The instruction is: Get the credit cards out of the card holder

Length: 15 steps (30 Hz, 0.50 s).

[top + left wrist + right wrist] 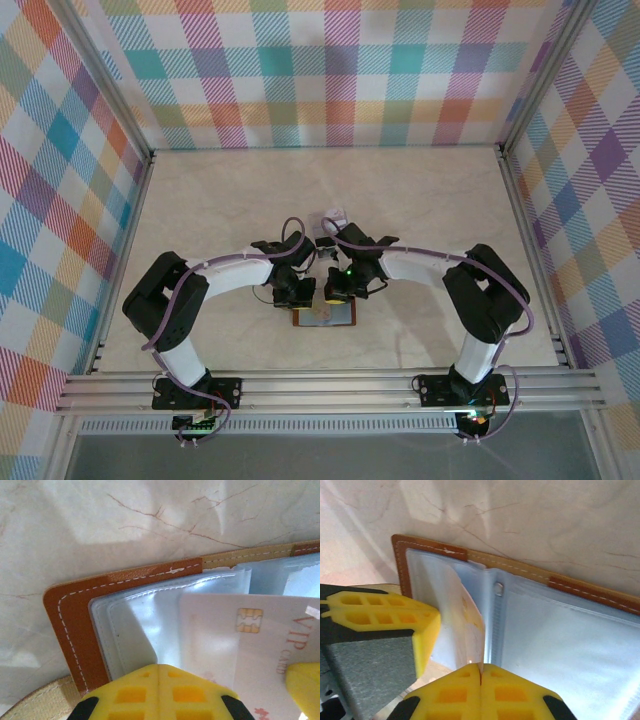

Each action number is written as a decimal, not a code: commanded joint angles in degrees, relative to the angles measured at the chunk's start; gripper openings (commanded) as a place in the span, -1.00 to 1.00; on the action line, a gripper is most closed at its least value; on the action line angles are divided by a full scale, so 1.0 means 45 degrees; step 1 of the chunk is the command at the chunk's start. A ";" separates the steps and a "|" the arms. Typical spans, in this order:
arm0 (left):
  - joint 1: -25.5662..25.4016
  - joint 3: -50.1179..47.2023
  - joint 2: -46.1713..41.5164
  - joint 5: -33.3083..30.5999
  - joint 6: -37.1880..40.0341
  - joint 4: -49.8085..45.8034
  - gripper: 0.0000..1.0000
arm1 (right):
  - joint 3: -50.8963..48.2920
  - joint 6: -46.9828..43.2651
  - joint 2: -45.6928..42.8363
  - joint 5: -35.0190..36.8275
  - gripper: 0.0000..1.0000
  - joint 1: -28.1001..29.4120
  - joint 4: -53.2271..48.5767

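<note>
The brown card holder [325, 318] lies open on the table, its leather edge [75, 615] and clear blue-grey sleeves [560, 640] facing up. A pale credit card [260, 645] with a gold chip sticks partly out of a sleeve. My right gripper [481, 665] is shut on this card's [467, 620] near edge. My left gripper [158, 666] is shut, its tips pressed on the clear sleeve beside the card, with nothing seen between them. From above, the left gripper [297, 292] and right gripper [337, 290] meet over the holder. The left finger [380, 617] shows beside the card.
The holder sits on a beige marbled tabletop [430, 210] near the front middle. Plaid walls [60, 200] close the sides and back, and a metal rail [330, 385] runs along the near edge. A small pale thing [333, 214] lies just beyond the grippers.
</note>
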 commanded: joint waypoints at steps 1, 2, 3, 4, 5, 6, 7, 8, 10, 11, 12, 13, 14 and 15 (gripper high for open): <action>-0.0194 -0.0196 -0.0136 -0.0604 -0.0007 -0.0645 -0.93 | 0.0376 -0.0663 -0.0279 0.1288 -0.95 0.0004 -0.1748; -0.0192 -0.0169 -0.0222 -0.0609 -0.0013 -0.0660 -0.93 | 0.0436 -0.0682 -0.0299 0.1295 -0.95 0.0003 -0.1820; -0.0198 -0.0148 -0.0294 -0.0649 -0.0023 -0.0688 -0.93 | 0.0475 -0.0692 -0.0318 0.1305 -0.96 0.0004 -0.1864; -0.0189 -0.0128 -0.0371 -0.0686 -0.0032 -0.0723 -0.93 | 0.0506 -0.0684 -0.0341 0.1313 -0.97 -0.0005 -0.1892; -0.0191 -0.0100 -0.0452 -0.0735 -0.0022 -0.0764 -0.93 | 0.0551 -0.0692 -0.0383 0.1332 -0.97 0.0002 -0.1911; -0.0200 -0.0088 -0.0545 -0.0779 -0.0035 -0.0803 -0.93 | 0.0592 -0.0694 -0.0411 0.1354 -0.98 0.0004 -0.1953; -0.0193 -0.0088 -0.0607 -0.0802 -0.0025 -0.0824 -0.92 | 0.0631 -0.0709 -0.0450 0.1337 -0.99 0.0004 -0.1989; -0.0184 -0.0088 -0.0688 -0.0838 -0.0058 -0.0860 -0.92 | 0.0672 -0.0711 -0.0489 0.1318 -1.00 0.0003 -0.1983; -0.0191 -0.0107 -0.0879 -0.0916 -0.0081 -0.0846 -0.91 | 0.0693 -0.0719 -0.0606 0.1230 -1.00 0.0004 -0.1926; -0.0202 -0.0122 -0.1006 -0.0977 -0.0065 -0.0827 -0.91 | 0.0710 -0.0683 -0.0660 0.1179 -1.00 -0.0006 -0.1917; -0.0199 -0.0136 -0.1122 -0.1062 -0.0083 -0.0826 -0.91 | 0.0729 -0.0692 -0.0712 0.1160 -1.00 0.0004 -0.1917; -0.0167 -0.0141 -0.1206 -0.1139 -0.0096 -0.0842 -0.90 | 0.0770 -0.0712 -0.0772 0.1159 -1.00 0.0003 -0.1955; -0.0172 -0.0136 -0.1273 -0.1209 -0.0088 -0.0864 -0.90 | 0.0804 -0.0742 -0.0809 0.1159 -1.00 0.0004 -0.1961; -0.0171 -0.0101 -0.1336 -0.1262 -0.0090 -0.0885 -0.91 | 0.0847 -0.0750 -0.0855 0.1139 -1.00 0.0004 -0.1969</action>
